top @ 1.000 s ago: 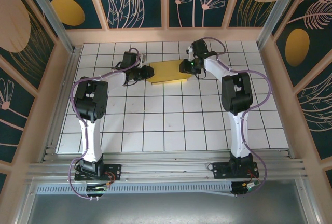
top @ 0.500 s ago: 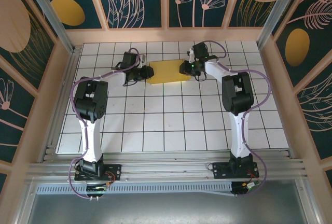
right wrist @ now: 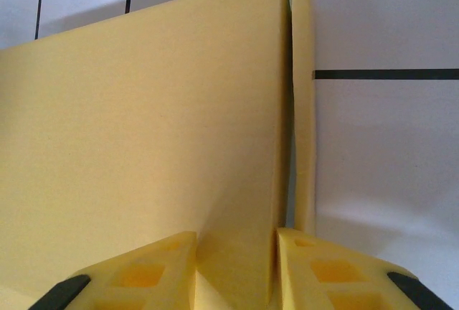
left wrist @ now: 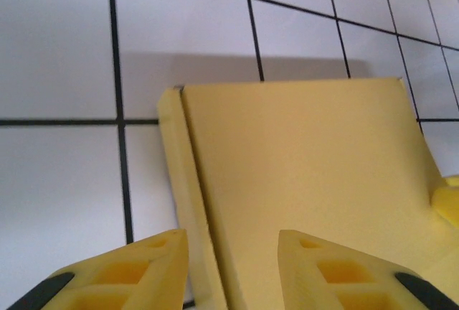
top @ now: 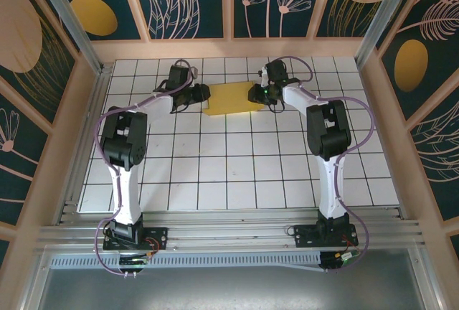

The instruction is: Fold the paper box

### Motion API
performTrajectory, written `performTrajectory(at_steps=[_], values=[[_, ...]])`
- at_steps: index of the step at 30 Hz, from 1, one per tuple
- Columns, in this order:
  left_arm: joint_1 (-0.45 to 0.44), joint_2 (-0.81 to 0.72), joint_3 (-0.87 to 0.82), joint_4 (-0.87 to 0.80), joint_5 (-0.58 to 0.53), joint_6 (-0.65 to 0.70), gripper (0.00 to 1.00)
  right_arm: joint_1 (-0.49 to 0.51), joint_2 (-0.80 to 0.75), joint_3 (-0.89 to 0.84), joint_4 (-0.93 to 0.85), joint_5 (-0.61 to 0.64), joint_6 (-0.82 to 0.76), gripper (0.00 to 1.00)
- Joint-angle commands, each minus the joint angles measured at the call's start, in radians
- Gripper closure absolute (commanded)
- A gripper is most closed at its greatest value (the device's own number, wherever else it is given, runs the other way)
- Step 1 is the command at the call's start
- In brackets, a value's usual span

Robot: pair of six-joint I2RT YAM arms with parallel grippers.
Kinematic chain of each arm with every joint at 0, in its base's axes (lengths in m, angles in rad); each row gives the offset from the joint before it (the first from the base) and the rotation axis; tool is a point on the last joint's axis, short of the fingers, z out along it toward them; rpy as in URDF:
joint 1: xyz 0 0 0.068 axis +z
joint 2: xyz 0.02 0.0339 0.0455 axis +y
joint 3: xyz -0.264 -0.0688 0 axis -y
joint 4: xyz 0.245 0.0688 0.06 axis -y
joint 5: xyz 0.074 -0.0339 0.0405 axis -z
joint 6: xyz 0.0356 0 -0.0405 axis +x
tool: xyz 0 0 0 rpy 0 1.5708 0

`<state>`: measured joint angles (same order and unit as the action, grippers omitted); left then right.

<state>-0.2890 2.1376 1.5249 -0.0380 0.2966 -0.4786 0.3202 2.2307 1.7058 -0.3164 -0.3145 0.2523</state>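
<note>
Yellow paper box (top: 229,97) on white tiled table (top: 237,174)

You are looking down the left tool (left wrist: 233,260) at the paper box (left wrist: 308,181), which lies yellow side up on the white, black-lined desk (left wrist: 57,52). Its two yellow fingers (left wrist: 136,267) stand apart, one on either side of the box's narrow folded edge strip (left wrist: 185,202), just above that near corner.
</note>
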Motion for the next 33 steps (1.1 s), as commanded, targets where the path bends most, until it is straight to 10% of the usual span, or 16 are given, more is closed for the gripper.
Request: performTrajectory(at_steps=[1,9,19,33], values=[[-0.001,0.073,0.043,-0.038,0.061,-0.001,0.63,0.003,0.021,-0.017,-0.031,0.055,0.002,0.68],[0.0,0.16,0.045,-0.052,0.044,0.017,0.81,0.014,-0.04,-0.083,0.052,0.042,0.014,0.68],[0.0,0.157,0.042,-0.056,0.047,0.041,0.79,-0.038,-0.052,-0.01,0.005,0.063,0.01,0.57],[0.0,0.149,0.039,-0.057,0.053,0.037,0.77,-0.044,0.081,-0.056,0.054,-0.022,0.019,0.71]])
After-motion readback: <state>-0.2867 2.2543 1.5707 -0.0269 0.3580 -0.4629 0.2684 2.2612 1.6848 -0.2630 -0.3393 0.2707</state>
